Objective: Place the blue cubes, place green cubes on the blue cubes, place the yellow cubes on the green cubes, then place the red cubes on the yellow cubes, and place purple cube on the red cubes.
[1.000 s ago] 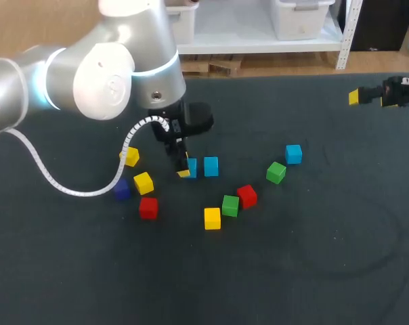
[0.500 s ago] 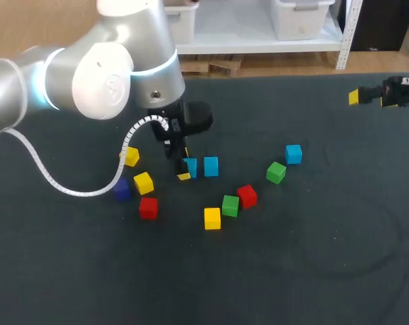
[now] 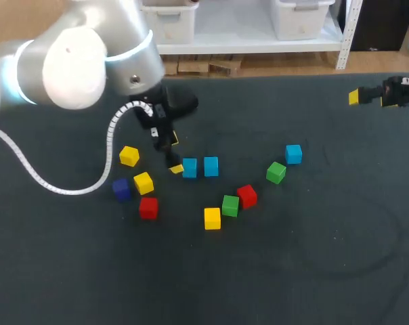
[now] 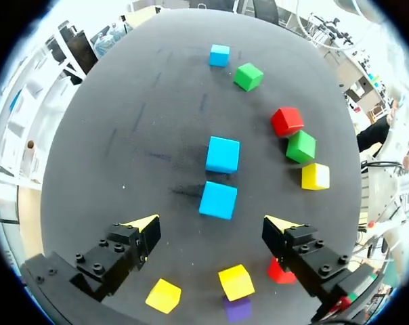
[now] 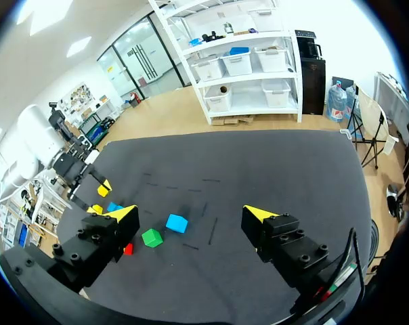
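Two blue cubes (image 3: 189,168) (image 3: 210,166) sit side by side on the dark table; in the left wrist view they are the nearer blue cube (image 4: 218,200) and the one behind it (image 4: 223,154). My left gripper (image 3: 173,154) (image 4: 213,225) hangs open just above and left of them, holding nothing. A third blue cube (image 3: 293,154) lies to the right by a green cube (image 3: 276,172). Another green cube (image 3: 230,205), two red cubes (image 3: 246,196) (image 3: 148,208), three yellow cubes (image 3: 212,218) (image 3: 143,183) (image 3: 128,156) and a purple cube (image 3: 121,189) lie scattered. My right gripper (image 3: 374,97) (image 5: 191,213) hovers open at the far right.
The table's front half and right side hold no cubes. The left arm's white coiled cable (image 3: 110,145) hangs to the left of the left cluster of cubes.
My left gripper has opened, let go of the blue cube beside the other blue one, and pulled up and to the left. The right arm has not moved.
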